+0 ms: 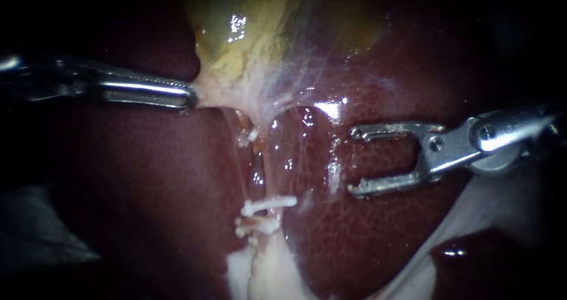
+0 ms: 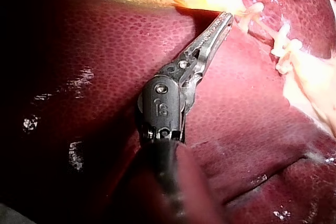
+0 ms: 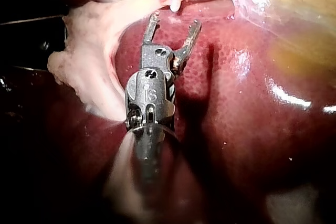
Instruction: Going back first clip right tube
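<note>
R instrument (image 1: 354, 160): jaws wide open, empty, over liver (image 1: 366, 241), well apart from clip (image 1: 269, 205) on right tube (image 1: 270, 179). L instrument (image 1: 192, 96) clamps gallbladder (image 1: 236, 34) neck. Risk: lower jaw scrapes liver; traction tears tube.

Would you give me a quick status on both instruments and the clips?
Left instrument jaws shut on gallbladder. Right instrument jaws open, empty, clear of the tube. White clips on tube. Nothing in between.
</note>
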### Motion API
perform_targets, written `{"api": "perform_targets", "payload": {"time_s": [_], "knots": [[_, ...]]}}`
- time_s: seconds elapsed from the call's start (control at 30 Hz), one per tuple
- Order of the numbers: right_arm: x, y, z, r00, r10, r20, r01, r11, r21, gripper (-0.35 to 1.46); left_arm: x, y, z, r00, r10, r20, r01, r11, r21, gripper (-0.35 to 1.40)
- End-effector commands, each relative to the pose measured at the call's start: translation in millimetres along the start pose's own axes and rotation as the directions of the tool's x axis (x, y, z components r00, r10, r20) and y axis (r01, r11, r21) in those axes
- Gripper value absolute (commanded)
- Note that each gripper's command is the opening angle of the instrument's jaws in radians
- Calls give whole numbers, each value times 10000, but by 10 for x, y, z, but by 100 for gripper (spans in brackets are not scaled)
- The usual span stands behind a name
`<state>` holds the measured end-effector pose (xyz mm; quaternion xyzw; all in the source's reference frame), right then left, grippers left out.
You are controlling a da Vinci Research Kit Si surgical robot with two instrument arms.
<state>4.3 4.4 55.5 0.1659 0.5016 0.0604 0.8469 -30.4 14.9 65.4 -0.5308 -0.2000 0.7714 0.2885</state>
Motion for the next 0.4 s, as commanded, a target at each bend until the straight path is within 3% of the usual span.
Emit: {"api": "perform_targets", "payload": {"time_s": [0.03,0.4], "knots": [[-1,0,0,10000,-4,5,4,10000,6,50,-2,-2,2,10000,8,42,-8,10000,35,-35],[-2,-1,0,10000,-9,7,9,10000,2,50,-3,-4,2,9999,7,101,-8,10000,50,-35]]}}
